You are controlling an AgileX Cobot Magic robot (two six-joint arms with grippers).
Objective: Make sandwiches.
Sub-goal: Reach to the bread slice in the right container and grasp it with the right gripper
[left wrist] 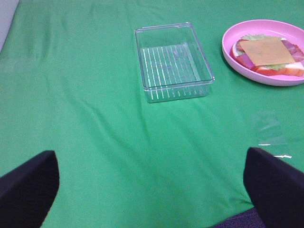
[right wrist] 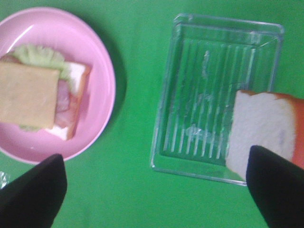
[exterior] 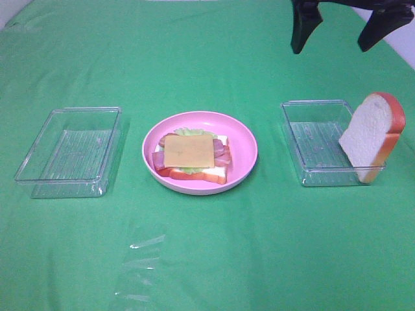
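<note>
An open-topped sandwich stack (exterior: 189, 155) lies on the pink plate (exterior: 245, 146) at mid-table: a bread slice at the bottom, then lettuce, bacon and a yellow cheese square (exterior: 189, 150) on top. A second bread slice (exterior: 371, 135) stands tilted on edge at the right end of the right clear tray (exterior: 314, 139). My right gripper (exterior: 343, 32) hangs open above and behind that tray, holding nothing; in its wrist view (right wrist: 154, 194) the bread slice (right wrist: 266, 130) lies near one fingertip. My left gripper (left wrist: 152, 194) is open and empty over bare cloth, well away from the stack (left wrist: 268, 54).
An empty clear tray (exterior: 71, 152) sits left of the plate, also in the left wrist view (left wrist: 173, 61). A scrap of clear plastic film (exterior: 139, 265) lies on the green cloth near the front edge. White wall shows at the back corners.
</note>
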